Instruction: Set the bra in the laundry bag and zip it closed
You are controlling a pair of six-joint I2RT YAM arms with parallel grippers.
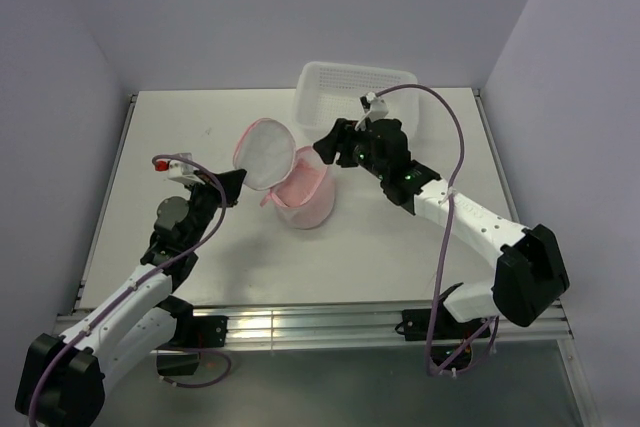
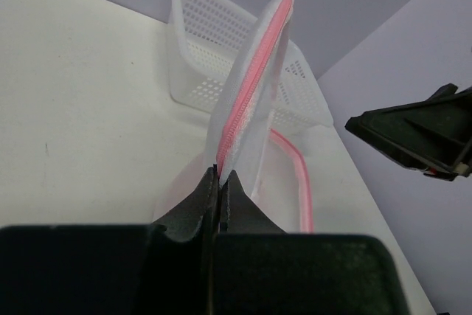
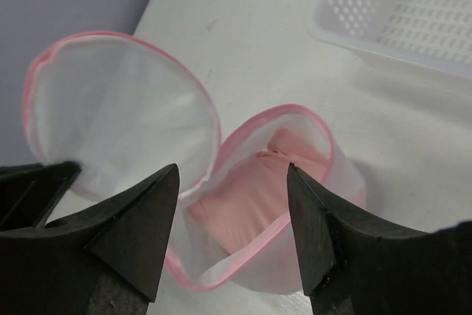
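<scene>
The laundry bag (image 1: pixel 290 172) lies open mid-table, a white mesh pouch with a pink zipper rim. Its lid half (image 1: pixel 267 152) stands upright. The light-pink bra (image 1: pixel 306 190) sits inside the lower half, also seen in the right wrist view (image 3: pixel 265 186). My left gripper (image 1: pixel 238 182) is shut on the lid's rim (image 2: pixel 247 108) and holds it up. My right gripper (image 1: pixel 327 147) is open and empty, just above and right of the bag's opening (image 3: pixel 276 182).
A white perforated plastic basket (image 1: pixel 355 92) stands at the back of the table, just behind my right gripper. It also shows in the left wrist view (image 2: pixel 214 42) and in the right wrist view (image 3: pixel 402 12). Purple walls enclose the table.
</scene>
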